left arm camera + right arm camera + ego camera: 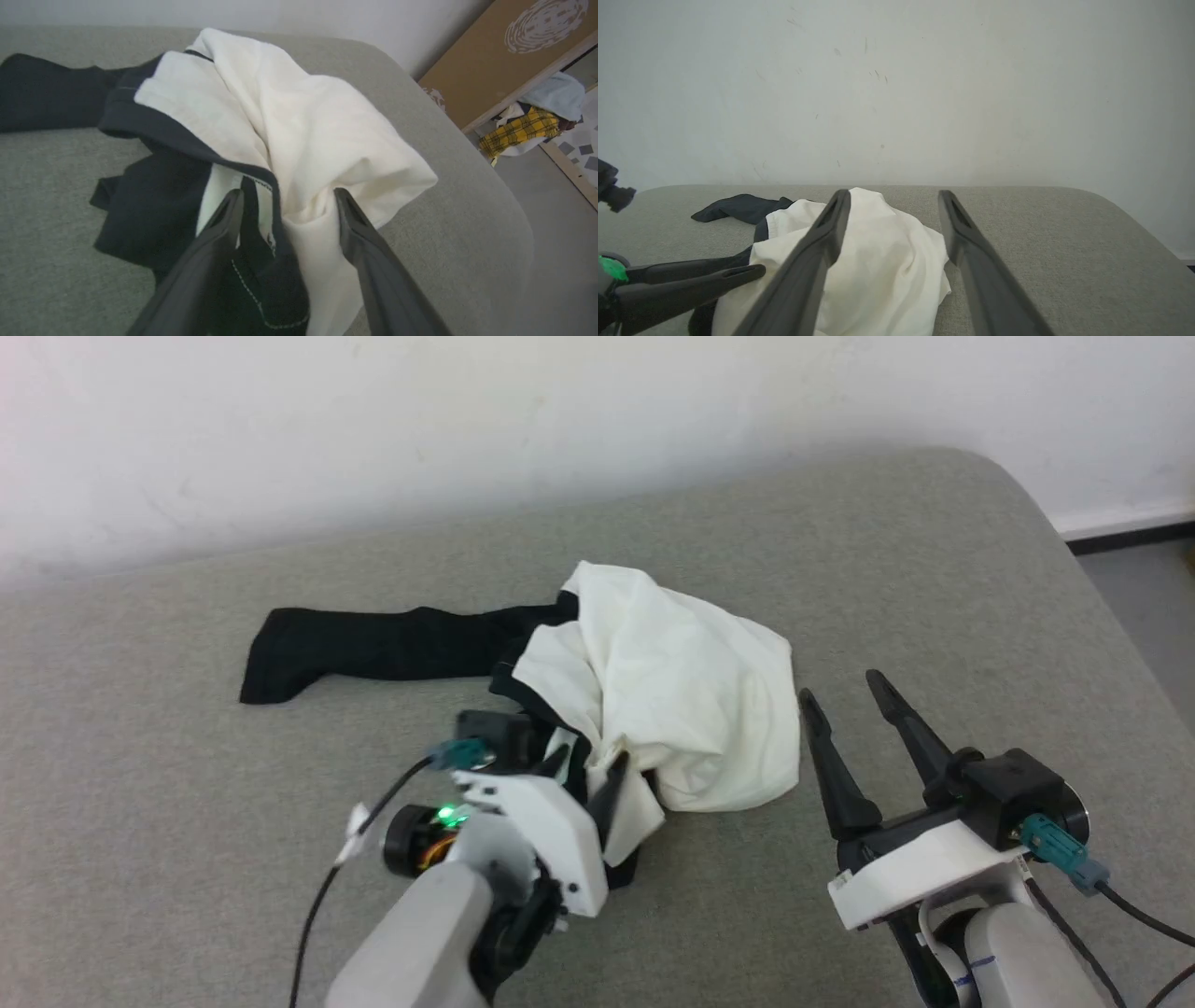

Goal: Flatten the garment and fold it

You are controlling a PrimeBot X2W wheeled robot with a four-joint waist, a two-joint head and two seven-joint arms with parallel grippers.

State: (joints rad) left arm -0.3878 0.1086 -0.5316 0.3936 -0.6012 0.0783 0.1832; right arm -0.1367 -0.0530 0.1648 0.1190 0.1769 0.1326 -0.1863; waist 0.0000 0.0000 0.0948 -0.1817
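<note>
Shows a black-sleeved white T-shirt (672,691) heaped at the middle of a grey table (187,821), one sleeve trailing left: not yet flattened, nothing folded. Shows left pincer (590,767) spread open astride the T-shirt's near edge, cloth loose between its fingers; right pincer (838,686) open and empty, just right of the T-shirt.

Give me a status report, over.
Left hand open, straddling bunched cloth. Right hand open, beside it. Garment crumpled, one black sleeve stretched out. No obstruction seen.

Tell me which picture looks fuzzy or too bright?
Left wrist view: the left end effector's fingers look blurry, the shirt sharper. Head view: the wall glows washed-out white. Right wrist view: dim, greyish, the right end effector's fingers soft.
</note>
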